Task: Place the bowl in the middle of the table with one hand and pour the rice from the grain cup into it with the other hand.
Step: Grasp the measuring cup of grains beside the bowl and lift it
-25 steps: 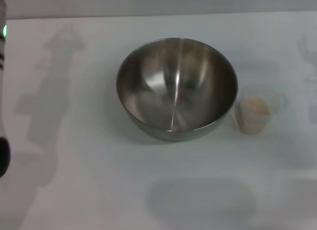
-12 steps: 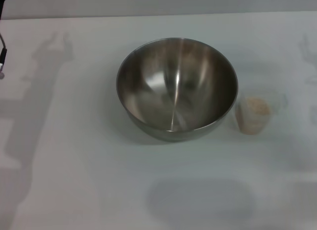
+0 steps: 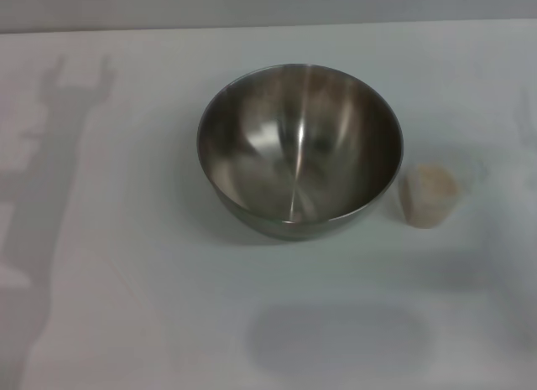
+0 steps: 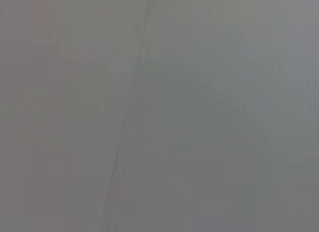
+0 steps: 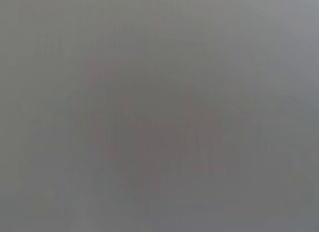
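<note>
The steel bowl point(image 3: 299, 148) stands upright and holds nothing, near the middle of the white table point(image 3: 126, 264) in the head view. Just to its right, a small gap away, stands the clear grain cup point(image 3: 430, 195), with pale rice point(image 3: 434, 185) in it up to about halfway. Neither gripper shows in the head view; only the left arm's shadow lies across the table's left side. Both wrist views give a plain grey surface with nothing of the task in them.
The table's far edge point(image 3: 268, 25) runs along the top of the head view. A faint rounded shadow point(image 3: 336, 338) lies on the table in front of the bowl.
The left arm, seen at the head view's left edge one second ago, has drawn out of view; its shadow has shifted left. Bowl and cup have not moved.
</note>
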{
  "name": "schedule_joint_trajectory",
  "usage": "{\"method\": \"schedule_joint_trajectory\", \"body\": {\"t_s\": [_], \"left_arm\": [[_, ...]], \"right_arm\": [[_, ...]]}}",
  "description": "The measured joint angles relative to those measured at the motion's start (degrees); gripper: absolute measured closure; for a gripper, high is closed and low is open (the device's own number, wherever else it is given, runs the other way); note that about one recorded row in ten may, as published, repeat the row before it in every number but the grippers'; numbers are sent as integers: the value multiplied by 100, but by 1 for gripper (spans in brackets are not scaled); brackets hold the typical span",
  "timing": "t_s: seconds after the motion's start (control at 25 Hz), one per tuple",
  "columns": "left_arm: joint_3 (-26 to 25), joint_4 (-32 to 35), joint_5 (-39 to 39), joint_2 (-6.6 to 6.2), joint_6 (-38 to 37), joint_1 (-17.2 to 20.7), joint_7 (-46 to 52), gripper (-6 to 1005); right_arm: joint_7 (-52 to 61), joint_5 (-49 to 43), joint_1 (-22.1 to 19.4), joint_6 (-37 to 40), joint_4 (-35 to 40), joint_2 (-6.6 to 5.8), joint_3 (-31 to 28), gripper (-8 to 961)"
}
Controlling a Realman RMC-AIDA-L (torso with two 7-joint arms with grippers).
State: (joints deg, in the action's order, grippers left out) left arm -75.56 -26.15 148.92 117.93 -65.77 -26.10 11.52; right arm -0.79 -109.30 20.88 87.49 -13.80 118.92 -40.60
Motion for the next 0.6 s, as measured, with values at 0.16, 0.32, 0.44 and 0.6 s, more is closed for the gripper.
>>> {"method": "schedule_joint_trajectory", "body": {"t_s": [0.16,0.32,0.44,0.6], "left_arm": [[-37,28,3,2,158,-92,-78,304],[-38,87,3,2,189,-165,-181,182],[-38,150,6,2,238,-258,-281,153],[-37,160,6,1,265,-298,-321,156]], "right_arm": [[-22,-3,-396,172,-203,-1,476,228],[-36,-4,-837,304,-461,-3,857,228],[-60,-4,-1126,379,-647,-18,1083,228],[-66,-4,-1428,458,-726,-20,1306,227]]}}
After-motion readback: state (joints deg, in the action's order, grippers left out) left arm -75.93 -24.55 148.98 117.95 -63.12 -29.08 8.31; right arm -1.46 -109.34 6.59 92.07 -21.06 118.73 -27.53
